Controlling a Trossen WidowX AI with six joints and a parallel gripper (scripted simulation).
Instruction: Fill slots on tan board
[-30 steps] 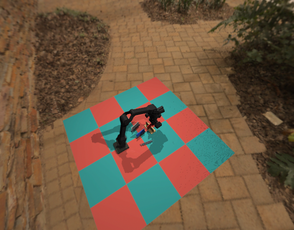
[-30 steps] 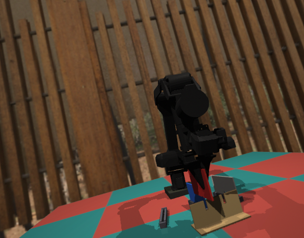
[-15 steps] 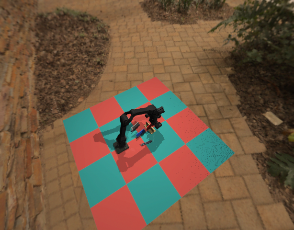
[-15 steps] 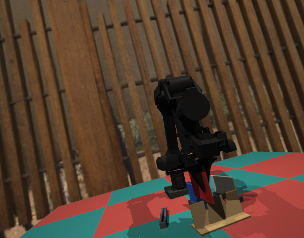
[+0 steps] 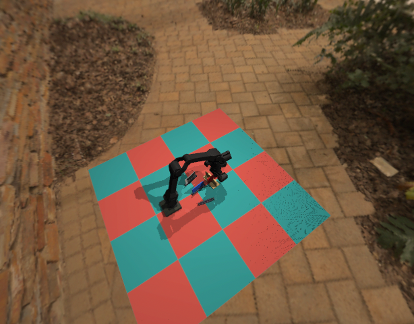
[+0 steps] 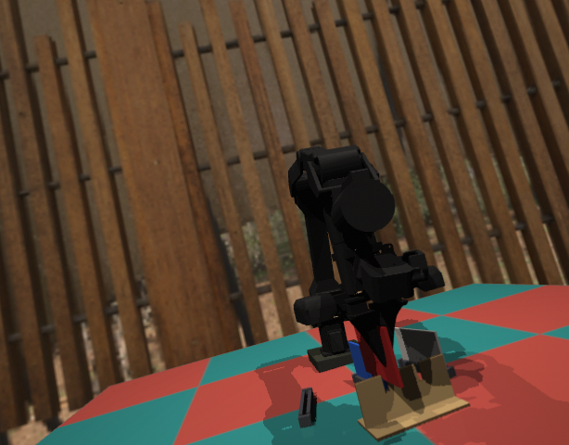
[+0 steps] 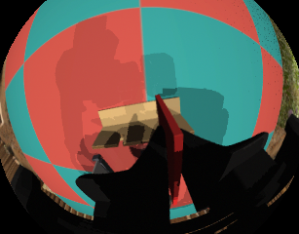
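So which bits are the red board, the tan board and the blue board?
Red board (image 5: 210,179) (image 6: 392,363) (image 7: 176,144): top, exterior, wrist; its face, its edge in wrist.
Tan board (image 6: 373,393) (image 7: 139,115): exterior, wrist; upright panel, base strip.
Blue board (image 5: 197,188) (image 6: 358,360): top, exterior; face.

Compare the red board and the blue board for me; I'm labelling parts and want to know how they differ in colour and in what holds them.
The red board is red, while the blue board is blue. The red board is clamped in the gripper, above the tan board; the blue board is outside its grip. Both are thin, flat boards.
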